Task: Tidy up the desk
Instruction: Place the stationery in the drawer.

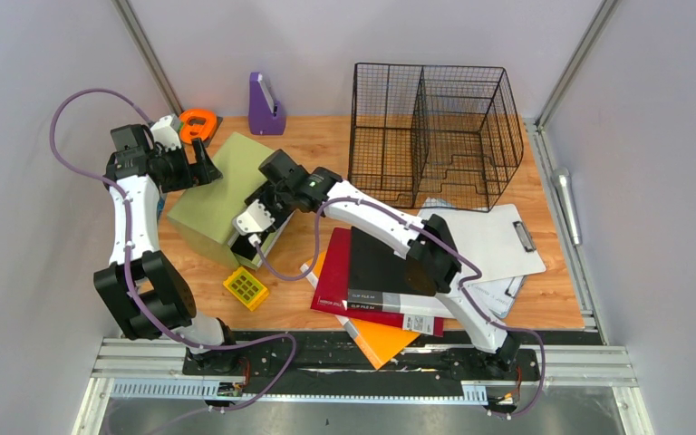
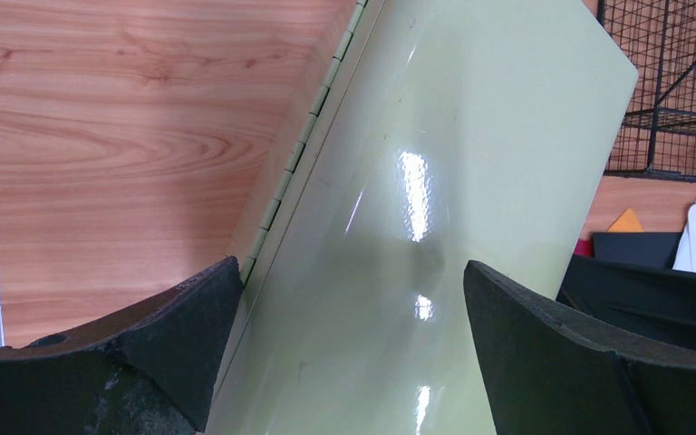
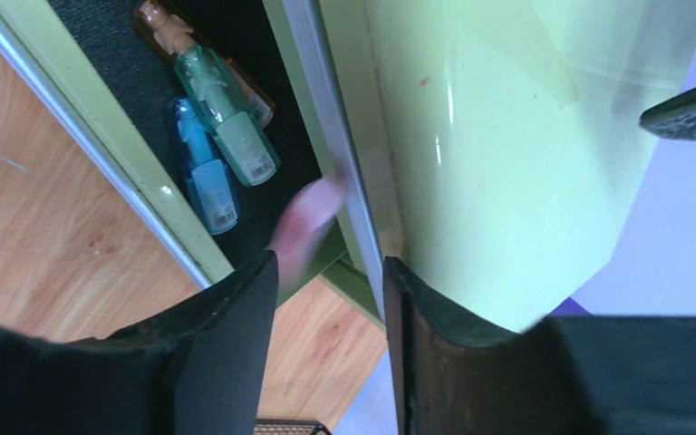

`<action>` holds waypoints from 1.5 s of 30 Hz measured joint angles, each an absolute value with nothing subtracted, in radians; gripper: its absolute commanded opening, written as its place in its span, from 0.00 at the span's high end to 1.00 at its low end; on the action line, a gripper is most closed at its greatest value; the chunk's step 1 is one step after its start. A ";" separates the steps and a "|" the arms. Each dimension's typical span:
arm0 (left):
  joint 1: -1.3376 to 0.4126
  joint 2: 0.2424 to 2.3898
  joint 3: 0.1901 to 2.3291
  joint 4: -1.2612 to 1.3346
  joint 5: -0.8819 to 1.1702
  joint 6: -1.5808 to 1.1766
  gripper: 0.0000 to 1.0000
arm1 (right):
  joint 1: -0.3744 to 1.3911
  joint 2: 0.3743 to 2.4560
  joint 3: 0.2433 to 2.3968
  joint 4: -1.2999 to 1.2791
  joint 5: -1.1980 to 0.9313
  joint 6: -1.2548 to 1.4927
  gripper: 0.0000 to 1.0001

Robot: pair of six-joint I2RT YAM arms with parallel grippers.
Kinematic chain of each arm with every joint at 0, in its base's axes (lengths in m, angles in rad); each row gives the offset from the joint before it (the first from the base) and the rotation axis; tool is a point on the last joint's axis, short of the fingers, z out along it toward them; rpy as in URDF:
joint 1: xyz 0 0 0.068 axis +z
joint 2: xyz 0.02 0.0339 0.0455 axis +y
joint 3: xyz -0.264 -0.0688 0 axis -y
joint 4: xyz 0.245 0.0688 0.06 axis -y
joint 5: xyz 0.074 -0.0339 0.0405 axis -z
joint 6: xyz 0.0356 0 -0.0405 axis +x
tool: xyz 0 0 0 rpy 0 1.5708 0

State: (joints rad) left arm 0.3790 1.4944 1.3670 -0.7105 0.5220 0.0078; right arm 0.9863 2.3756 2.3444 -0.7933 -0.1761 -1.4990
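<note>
Green box (image 3: 149, 181) holds three bottles (image 3: 222, 127); left tool (image 2: 352, 281) spread wide, right tool (image 3: 329, 272) parted

The wood-grain desk (image 1: 317, 145) carries a pale green box (image 1: 208, 199) at its left centre. Far left sit an orange tape holder (image 1: 197, 124) and, beside it, a purple stand (image 1: 265, 107). A black wire basket (image 1: 381, 136) stands far right. Near it lie a white clipboard (image 1: 498, 240) and loose papers. At the near edge an orange folder (image 1: 385, 340) sticks out from beneath a red binder (image 1: 331, 281), and a small yellow tray (image 1: 246, 287) lies to the left.
</note>
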 measured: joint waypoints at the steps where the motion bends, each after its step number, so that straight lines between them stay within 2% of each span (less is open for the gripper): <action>1: 0.379 1.495 1.367 -0.710 0.522 0.008 0.00 | 0.988 2.377 2.344 -0.787 -0.173 -1.499 0.47; 3: 0.379 1.495 1.367 -0.710 0.522 0.008 0.00 | 0.988 2.377 2.344 -0.787 -0.167 -1.493 0.43; 7: 0.379 1.495 1.367 -0.710 0.522 0.008 0.00 | 0.988 2.377 2.343 -0.794 -0.157 -1.468 0.43; 16: 0.379 1.494 1.367 -0.711 0.522 0.008 0.00 | 0.971 2.362 2.265 -0.752 -0.163 -1.362 0.53; 21: 0.379 1.494 1.367 -0.711 0.523 0.008 0.00 | 0.948 2.331 2.172 -0.750 -0.200 -1.236 0.55; 33: 0.379 1.495 1.367 -0.710 0.530 0.008 0.00 | 0.837 2.295 2.094 -0.714 -0.342 -0.759 0.68; 45: 0.380 1.501 1.362 -0.688 0.550 0.005 0.00 | 0.833 2.406 2.171 -0.618 -0.432 -0.508 0.69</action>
State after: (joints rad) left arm 0.3801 1.5013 1.3617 -0.6884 0.5503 0.0051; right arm 0.8326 2.4058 2.1712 -0.6182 -0.4320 -0.5076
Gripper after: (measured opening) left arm 0.999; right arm 0.312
